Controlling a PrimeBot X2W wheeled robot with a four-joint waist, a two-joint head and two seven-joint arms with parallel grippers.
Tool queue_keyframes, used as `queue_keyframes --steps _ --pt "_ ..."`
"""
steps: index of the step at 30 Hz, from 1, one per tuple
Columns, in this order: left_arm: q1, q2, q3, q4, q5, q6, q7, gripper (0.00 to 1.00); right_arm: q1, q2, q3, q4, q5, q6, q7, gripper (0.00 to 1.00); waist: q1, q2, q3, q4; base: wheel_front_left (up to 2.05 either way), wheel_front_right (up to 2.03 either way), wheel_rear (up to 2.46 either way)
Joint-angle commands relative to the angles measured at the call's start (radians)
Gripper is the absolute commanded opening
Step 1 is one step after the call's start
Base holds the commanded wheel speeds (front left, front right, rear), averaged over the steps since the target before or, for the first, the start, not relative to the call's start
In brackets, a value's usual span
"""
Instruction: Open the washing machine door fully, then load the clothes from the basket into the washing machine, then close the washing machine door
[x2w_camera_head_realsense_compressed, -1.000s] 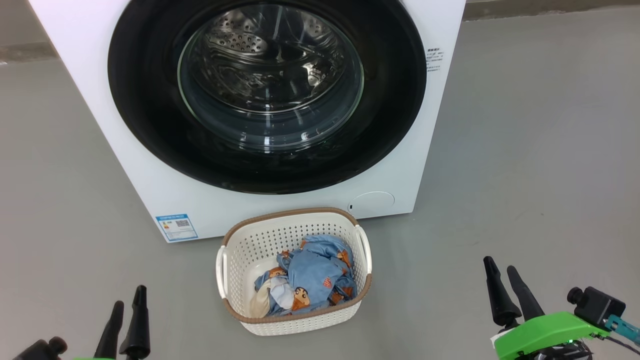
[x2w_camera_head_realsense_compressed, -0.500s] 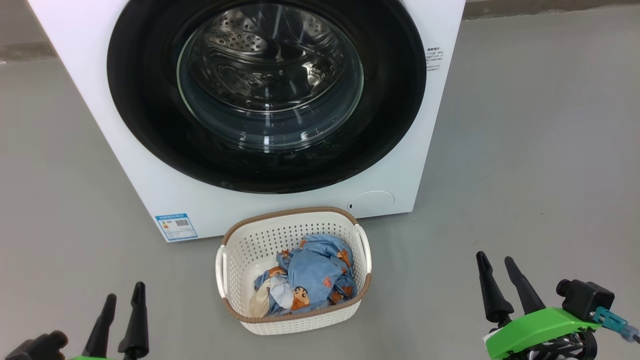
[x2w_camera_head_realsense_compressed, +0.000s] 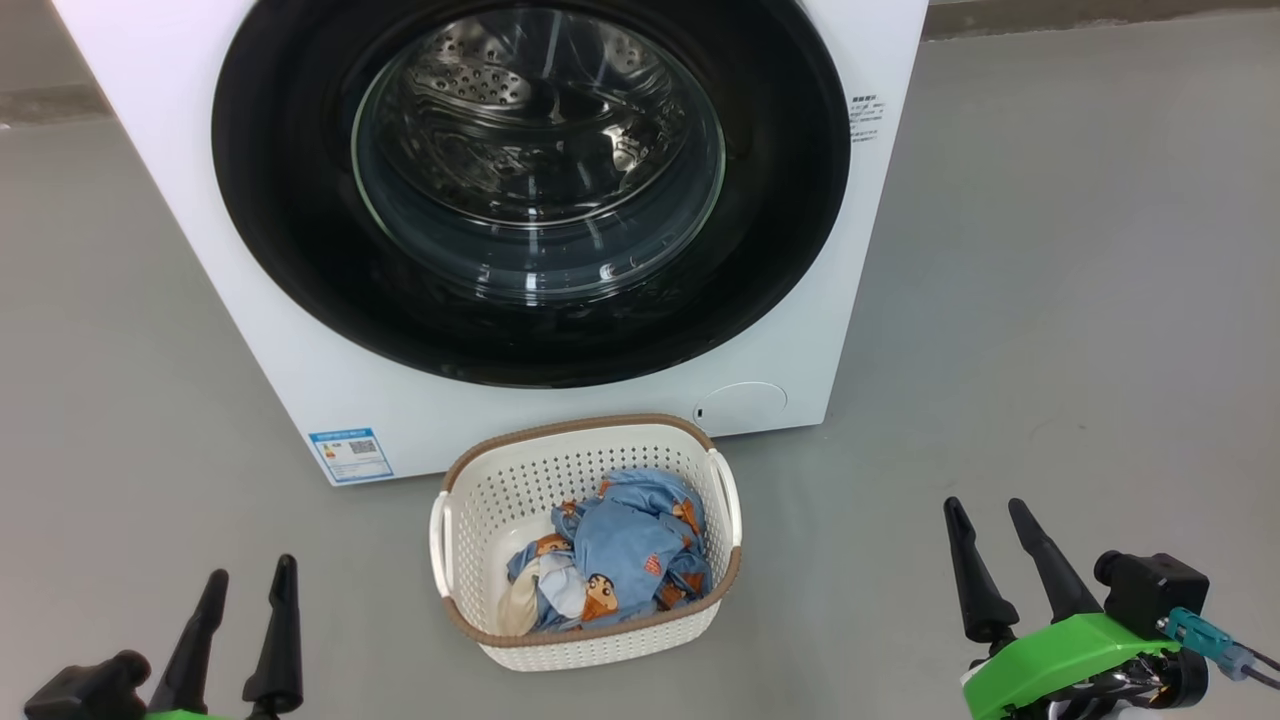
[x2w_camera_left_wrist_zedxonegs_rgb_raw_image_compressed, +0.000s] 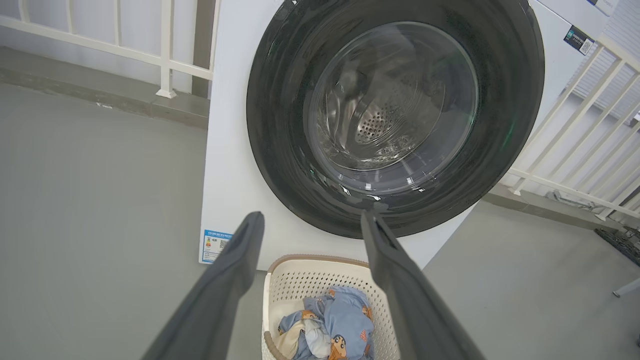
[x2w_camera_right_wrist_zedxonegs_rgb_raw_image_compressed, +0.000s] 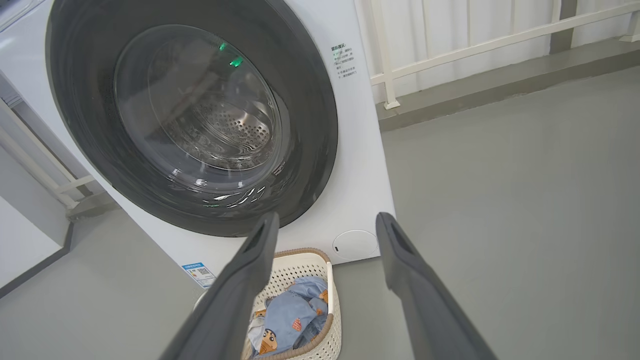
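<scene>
The white washing machine stands ahead with its round black-rimmed door shut flat against the front. The steel drum shows through the glass bowl. On the floor in front stands the cream basket, holding the light blue clothes with orange-brown figures and some white fabric. My left gripper hangs open at the lower left, well left of the basket. At the lower right, far from the basket, my right gripper is open too. Both hold nothing. The door and basket appear beyond the left fingers, door and clothes beyond the right.
Grey floor spreads on both sides of the machine. A white railing runs behind the machine at the left, and more railing stands behind it at the right. A blue label and a round filter cap mark the lower front.
My right gripper has drifted a little left and up in the head view. My left gripper has shifted slightly left. Machine, door and basket stay put.
</scene>
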Motion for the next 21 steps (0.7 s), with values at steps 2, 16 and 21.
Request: queue_keyframes --steps 2,16,21 --pt "-0.024 0.029 0.026 -0.027 0.037 -0.008 -0.016 1.0 -0.048 -0.009 0.019 -0.031 -0.042 -0.001 -0.016 1.0 0.0 0.0 0.0 -0.001 0.0 0.0 0.0" --pt "-0.023 0.05 0.032 -0.024 0.185 -0.009 -0.057 1.0 -0.061 -0.011 0.025 -0.038 -0.21 -0.001 -0.057 1.0 -0.0001 0.0 -0.004 -0.004 0.0 0.0 0.0" --pt "-0.019 0.043 0.061 -0.026 0.247 -0.01 -0.072 1.0 -0.065 -0.011 0.02 -0.045 -0.259 -0.001 -0.072 1.0 -0.0001 0.0 -0.007 -0.005 0.0 0.0 0.0"
